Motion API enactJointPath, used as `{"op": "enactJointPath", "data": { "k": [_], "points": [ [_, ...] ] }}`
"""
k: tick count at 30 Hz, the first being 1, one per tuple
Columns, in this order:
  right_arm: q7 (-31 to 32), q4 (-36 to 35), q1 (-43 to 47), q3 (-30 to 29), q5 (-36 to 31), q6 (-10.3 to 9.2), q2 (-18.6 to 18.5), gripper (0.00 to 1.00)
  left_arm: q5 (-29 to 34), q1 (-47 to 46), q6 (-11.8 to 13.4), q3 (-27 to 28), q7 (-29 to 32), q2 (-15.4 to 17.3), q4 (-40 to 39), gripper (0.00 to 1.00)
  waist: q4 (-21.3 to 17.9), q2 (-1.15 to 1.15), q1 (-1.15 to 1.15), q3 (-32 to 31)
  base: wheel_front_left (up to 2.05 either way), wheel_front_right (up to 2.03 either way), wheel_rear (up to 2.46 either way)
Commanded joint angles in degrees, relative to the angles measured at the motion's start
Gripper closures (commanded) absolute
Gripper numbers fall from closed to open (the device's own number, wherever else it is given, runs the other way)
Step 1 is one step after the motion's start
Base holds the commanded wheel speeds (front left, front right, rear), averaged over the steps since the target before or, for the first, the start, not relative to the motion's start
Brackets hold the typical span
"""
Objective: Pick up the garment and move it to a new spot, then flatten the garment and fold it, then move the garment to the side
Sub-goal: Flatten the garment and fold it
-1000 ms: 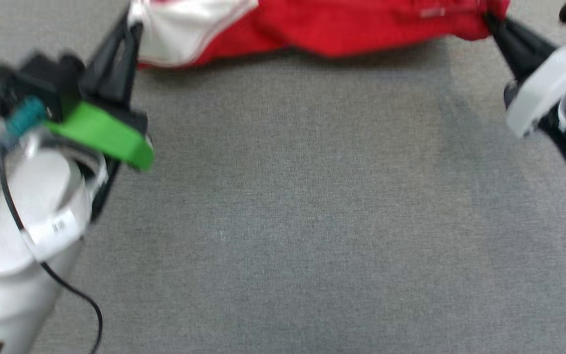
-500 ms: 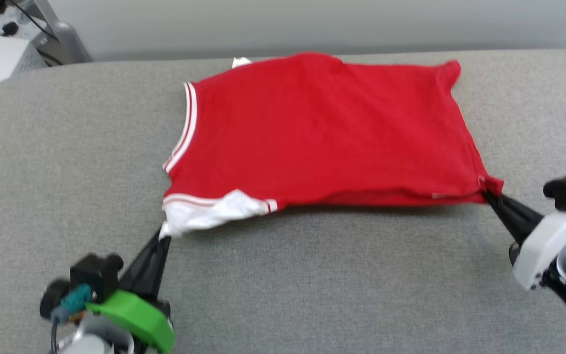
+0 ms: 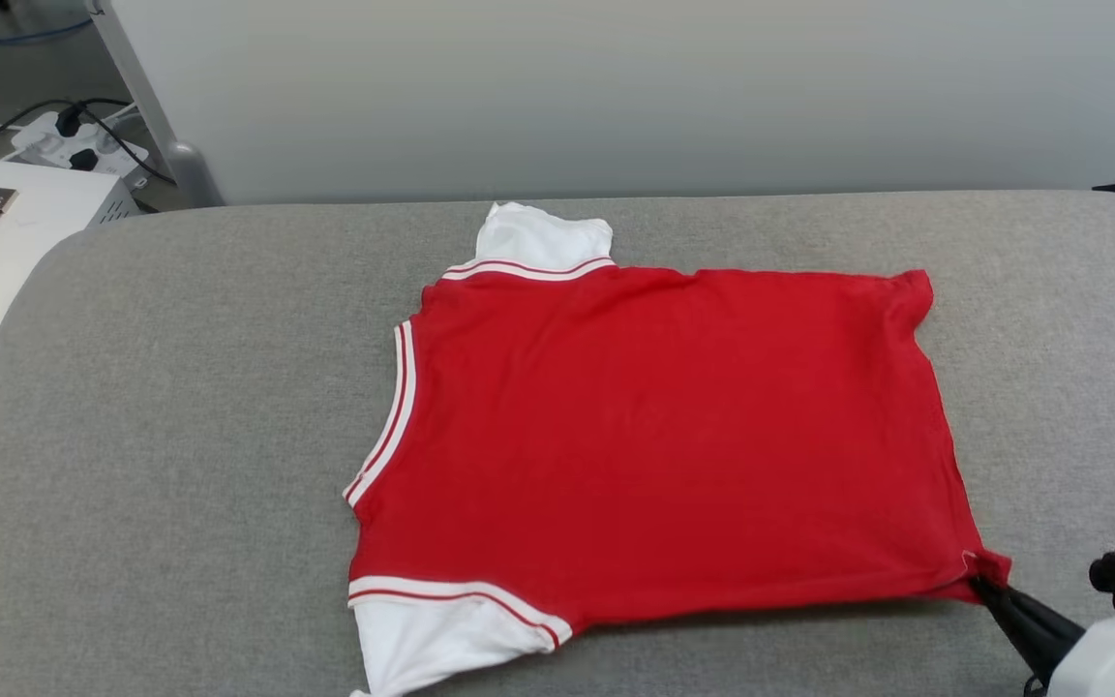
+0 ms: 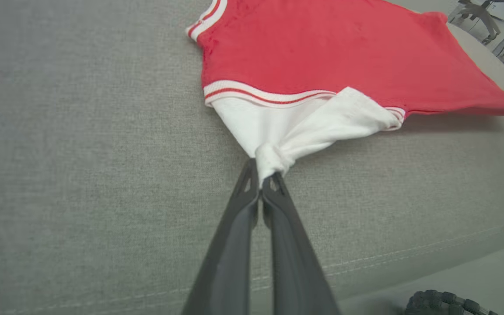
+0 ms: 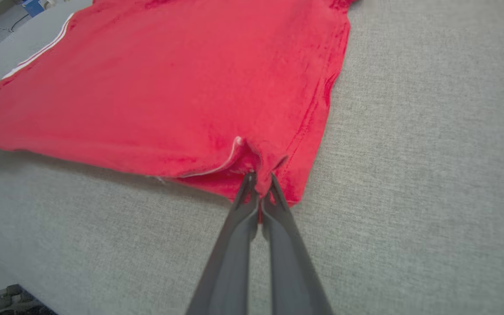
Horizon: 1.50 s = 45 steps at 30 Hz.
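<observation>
The garment (image 3: 654, 436), a red T-shirt with white sleeves and striped trim, lies spread on the grey cushion (image 3: 180, 436), plain red side up. My left gripper (image 4: 260, 177) is shut on the bunched tip of the garment's (image 4: 322, 52) near white sleeve (image 4: 295, 127). My right gripper (image 3: 979, 581) is shut on the garment's near right hem corner, which shows in the right wrist view as a red fold (image 5: 256, 162) pinched between the dark fingers (image 5: 243, 205). The far white sleeve (image 3: 543, 237) lies flat at the back.
A pale wall (image 3: 616, 97) stands behind the cushion. At the far left sit a white box (image 3: 6, 232) and a power strip with cables (image 3: 74, 145). Bare grey fabric lies to the garment's left and right.
The head camera has tilted up, so the whole garment and the wall have come into view. The garment now lies flatter and more spread. Both grippers keep their hold.
</observation>
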Motion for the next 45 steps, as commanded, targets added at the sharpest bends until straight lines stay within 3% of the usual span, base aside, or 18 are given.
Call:
{"op": "enactJointPath", "data": {
  "k": [1,8,13,22,27,36,45],
  "points": [
    [0.17,-0.65,1.96,-0.95,0.55,-0.04,-0.41,1.00,-1.06,1.38,-0.30,-0.17,0.52,0.20,-0.27,1.00,0.66,0.00,0.01,-0.69,0.00,0.00,0.00],
    [2.44,-4.93,11.64,-6.97,1.14,-0.04,-1.40,1.00,-3.22,4.70,-1.53,-2.14,2.88,0.39,-0.61,1.00,1.66,0.00,0.01,-1.01,0.00,0.00,0.00],
    [4.70,-7.29,14.26,-11.20,-0.81,-0.04,-0.51,1.00,-1.34,3.13,-1.41,-2.08,2.02,0.87,-0.59,1.00,1.79,0.00,0.01,-0.54,0.00,0.00,0.00],
    [9.39,-12.07,11.82,-18.35,-5.35,-0.04,2.82,1.00,5.00,-10.74,-3.42,-2.17,2.39,1.32,0.31,1.00,0.98,0.00,0.01,2.42,0.00,0.00,0.00],
    [11.65,-14.33,8.40,-22.50,-6.14,-0.04,4.63,1.00,7.65,-22.25,-6.55,-2.39,3.69,0.56,3.52,1.00,-0.12,0.00,0.01,6.09,0.00,0.00,0.00],
    [14.86,-12.37,1.34,-24.68,-6.56,-0.04,6.82,1.00,9.85,-38.51,-11.35,-2.91,4.07,-1.38,14.87,1.00,-1.79,0.00,0.01,11.53,0.00,0.00,0.00],
    [16.74,-8.03,-6.84,-21.67,-7.65,-0.04,9.40,1.00,9.41,-48.23,-13.50,-6.36,2.74,-4.36,30.86,1.00,-3.18,0.00,0.01,16.45,0.00,0.00,0.00]
  ]
}}
